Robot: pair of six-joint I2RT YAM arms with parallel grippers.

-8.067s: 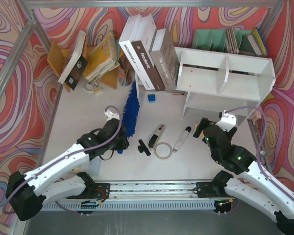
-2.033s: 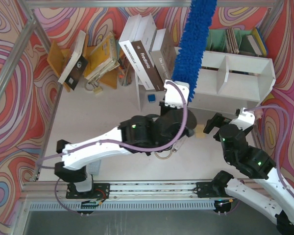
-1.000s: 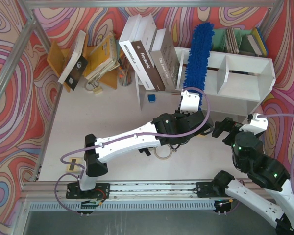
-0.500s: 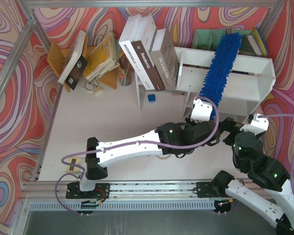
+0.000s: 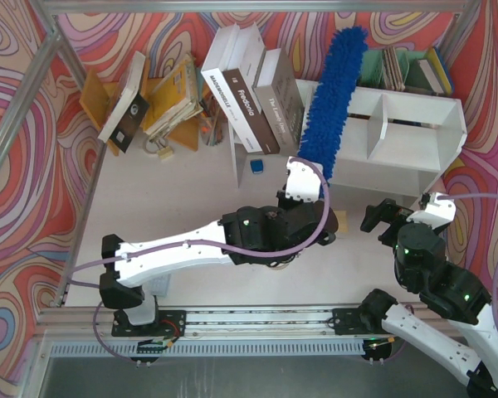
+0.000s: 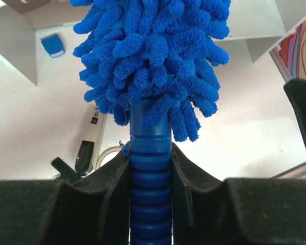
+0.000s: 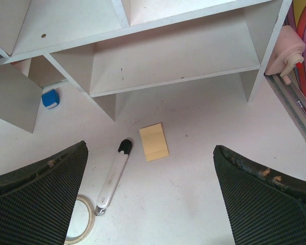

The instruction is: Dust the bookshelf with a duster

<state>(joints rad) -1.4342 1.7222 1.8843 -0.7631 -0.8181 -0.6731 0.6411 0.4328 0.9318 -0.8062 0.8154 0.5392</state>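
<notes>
My left gripper [image 5: 307, 176] is shut on the ribbed blue handle of the duster [image 5: 330, 95], and its fingers [image 6: 112, 178] press the handle from both sides. The shaggy blue head [image 6: 153, 61] points up and away, lying across the left end of the white bookshelf [image 5: 398, 137] over its left compartment. I cannot tell whether it touches. My right gripper [image 5: 380, 217] is open and empty, high in front of the shelf's right half. In the right wrist view it [image 7: 150, 155] hovers over the table below the shelf [image 7: 168, 56].
Large books [image 5: 249, 87] lean left of the shelf, with a green file rack [image 5: 357, 66] behind it. A yellow note [image 7: 154, 141], a black-and-white marker-like tool [image 7: 112, 176], a tape roll [image 7: 79, 219] and a small blue item [image 7: 50, 98] lie on the table. A wooden book stand [image 5: 95, 99] is far left.
Half a second ago the duster lay across the shelf's divider and right compartment. It has swung back left to the left compartment, and the left arm has drawn left. The right arm holds still.
</notes>
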